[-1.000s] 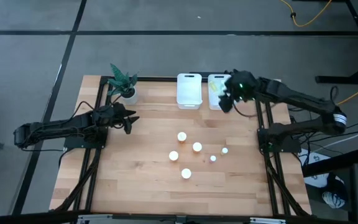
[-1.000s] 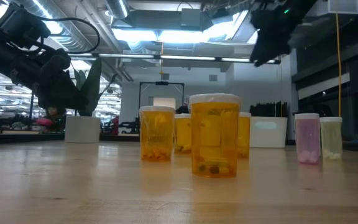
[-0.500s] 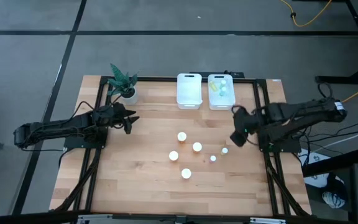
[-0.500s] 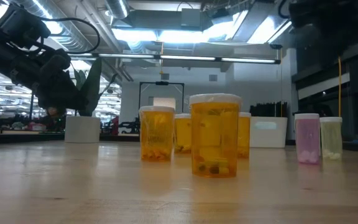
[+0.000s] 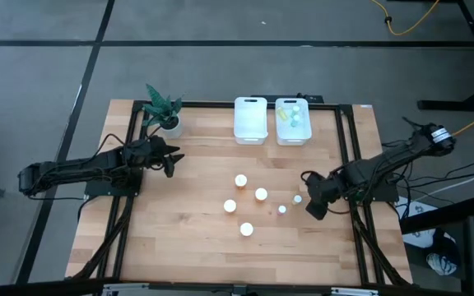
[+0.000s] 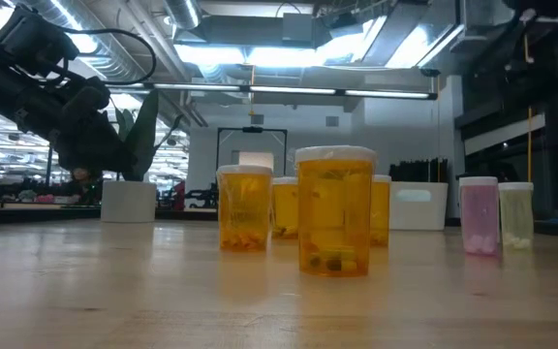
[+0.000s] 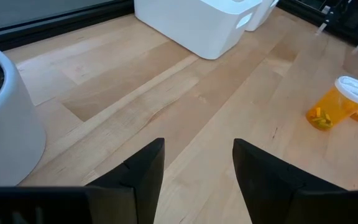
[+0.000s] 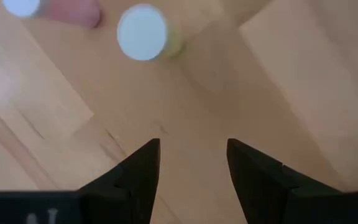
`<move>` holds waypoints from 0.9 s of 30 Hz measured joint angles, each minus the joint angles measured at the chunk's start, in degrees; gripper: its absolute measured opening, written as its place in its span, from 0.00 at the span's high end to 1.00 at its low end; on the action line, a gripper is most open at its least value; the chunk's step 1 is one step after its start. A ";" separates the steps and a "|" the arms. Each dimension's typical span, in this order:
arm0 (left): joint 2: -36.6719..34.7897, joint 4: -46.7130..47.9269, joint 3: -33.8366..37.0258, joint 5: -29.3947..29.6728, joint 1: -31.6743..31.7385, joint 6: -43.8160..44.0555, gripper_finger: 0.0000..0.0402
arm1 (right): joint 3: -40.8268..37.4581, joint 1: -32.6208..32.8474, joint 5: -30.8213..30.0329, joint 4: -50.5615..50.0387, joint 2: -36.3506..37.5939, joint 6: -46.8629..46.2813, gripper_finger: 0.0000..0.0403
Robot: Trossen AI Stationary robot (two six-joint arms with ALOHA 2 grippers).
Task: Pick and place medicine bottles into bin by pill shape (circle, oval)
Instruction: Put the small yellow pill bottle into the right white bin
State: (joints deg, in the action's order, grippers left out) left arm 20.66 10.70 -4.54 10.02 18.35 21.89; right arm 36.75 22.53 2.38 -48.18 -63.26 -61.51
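Roughly: six medicine bottles (image 5: 261,194) remained mid-table, unsorted; about three lay in the right bin (image 5: 293,122) at twelve o'clock; left bin (image 5: 251,120) looked bare. Right gripper (image 5: 315,202), fingers apart, empty, beside the yellow bottle (image 8: 143,32). Left gripper (image 5: 169,160) idle at nine o'clock; wrist view showed its fingers gapped, holding nothing.
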 joint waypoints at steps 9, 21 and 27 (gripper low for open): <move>-0.01 0.00 0.01 0.00 -0.01 0.09 0.55 | -5.93 2.02 -5.58 14.97 0.00 9.25 0.53; 0.00 0.00 0.00 0.00 -0.02 0.52 0.55 | -6.18 2.32 -10.82 15.83 -0.28 19.84 0.53; -0.02 0.00 0.01 0.00 -0.02 0.50 0.55 | -6.18 2.25 -10.94 18.15 -3.55 21.21 0.53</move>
State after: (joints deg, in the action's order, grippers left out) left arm 20.64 10.70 -4.53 10.02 18.33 22.39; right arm 30.57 24.78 -8.56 -30.03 -66.81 -40.30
